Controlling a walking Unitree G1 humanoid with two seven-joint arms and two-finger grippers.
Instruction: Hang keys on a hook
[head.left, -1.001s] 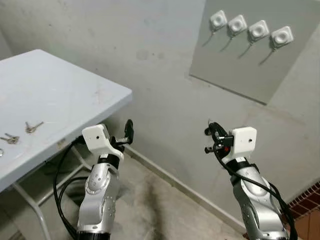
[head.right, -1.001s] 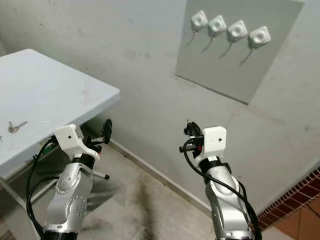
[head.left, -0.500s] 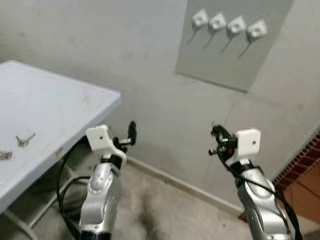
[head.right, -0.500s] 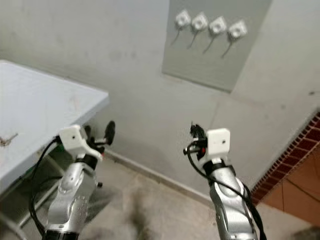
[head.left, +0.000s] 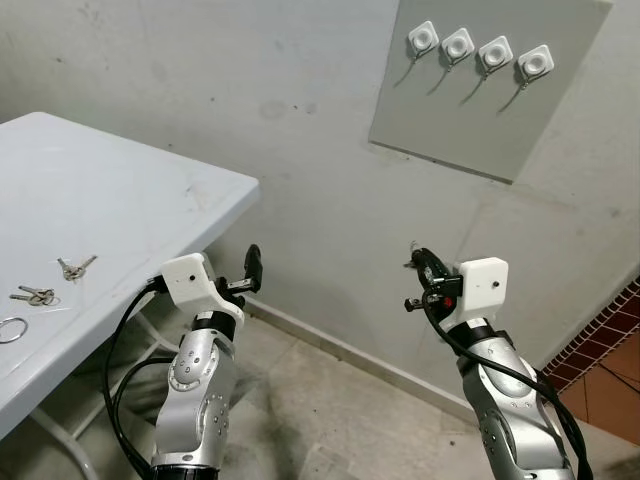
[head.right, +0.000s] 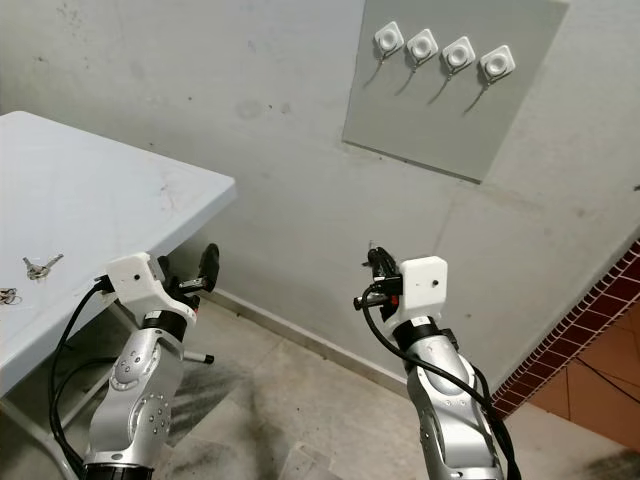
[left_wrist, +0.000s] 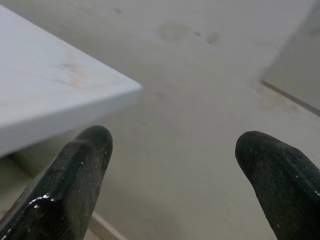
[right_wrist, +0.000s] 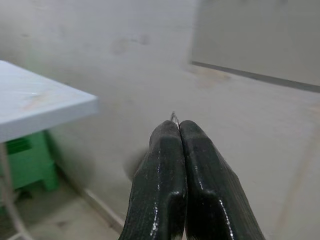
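Metal keys (head.left: 76, 266) lie on smooth white table (head.left: 120, 190); square hooks (head.left: 480, 51) above.

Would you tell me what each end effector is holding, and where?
Right end effector pinches a thin metal piece, identity unclear, by its end; left end effector holds nothing.
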